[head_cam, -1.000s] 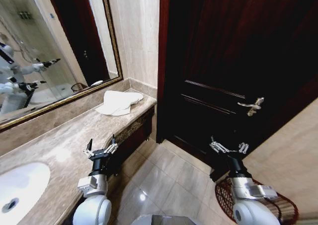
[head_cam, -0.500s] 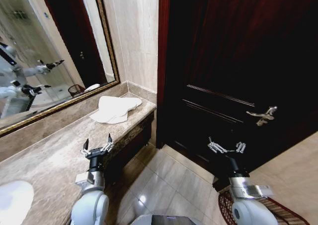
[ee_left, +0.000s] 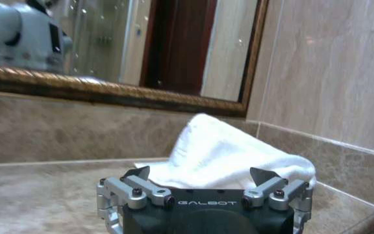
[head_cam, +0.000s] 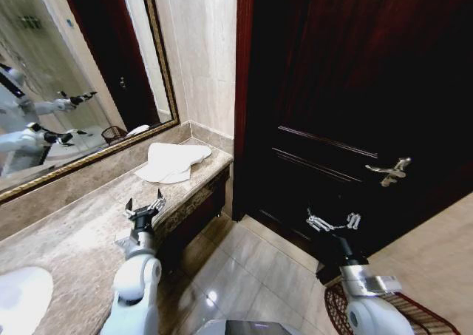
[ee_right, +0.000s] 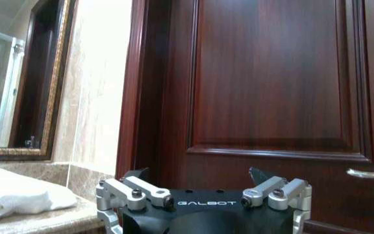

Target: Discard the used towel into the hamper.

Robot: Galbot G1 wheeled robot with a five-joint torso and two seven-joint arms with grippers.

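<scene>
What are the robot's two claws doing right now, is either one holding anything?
Left gripper: open, holding nothing, above the counter short of the white towel.
Right gripper: open, holding nothing, in front of the dark door.

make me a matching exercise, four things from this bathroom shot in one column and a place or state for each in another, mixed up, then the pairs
Things:
1. towel
2. hamper
3. left gripper
4. door handle

Places or states:
A. on the floor beside the right arm
B. open, over the counter, short of the towel
C. heaped at the counter's far end, by the wall
D. on the dark wooden door

Pairs: 1-C, 2-A, 3-B, 4-D
</scene>
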